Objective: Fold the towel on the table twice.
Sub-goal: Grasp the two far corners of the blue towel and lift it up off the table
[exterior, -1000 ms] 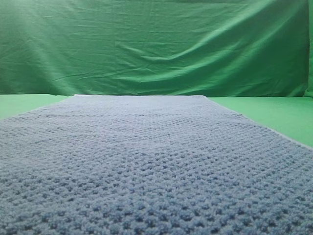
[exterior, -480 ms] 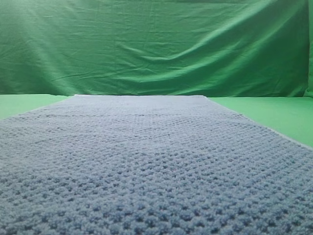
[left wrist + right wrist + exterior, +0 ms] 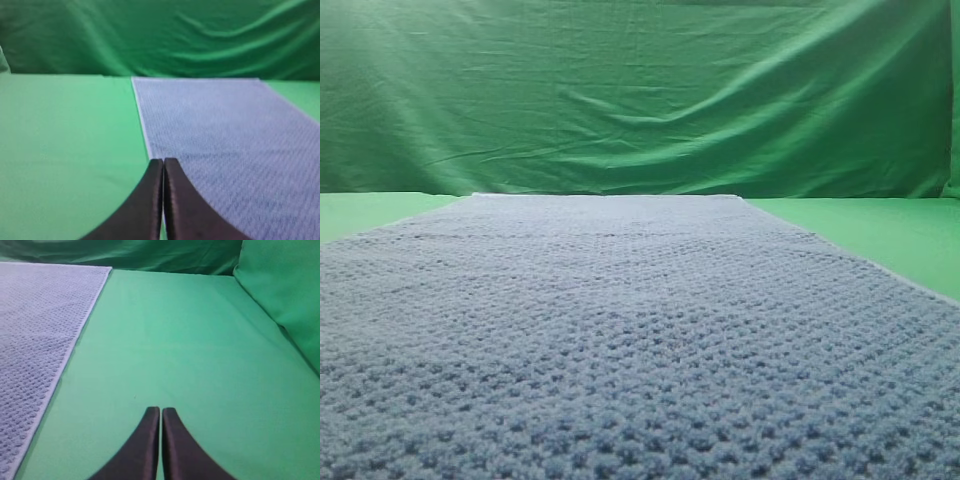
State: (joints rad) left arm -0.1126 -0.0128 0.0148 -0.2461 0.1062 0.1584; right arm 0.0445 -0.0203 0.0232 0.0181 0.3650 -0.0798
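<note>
Blue-grey waffle-knit towel (image 3: 620, 330), plain green table (image 3: 190, 340)

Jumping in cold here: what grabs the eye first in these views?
The big blue-grey towel lies spread flat and unfolded across the green table. The shut left gripper sits at its left edge, while the shut right gripper is over bare table off its right edge.

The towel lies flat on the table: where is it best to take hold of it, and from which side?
Probably the near corners of the towel. It lies flat and unfolded, so only its edges offer a pinch. The left tool is shut beside the left edge, the right tool shut over bare table; each would come from its own side.
</note>
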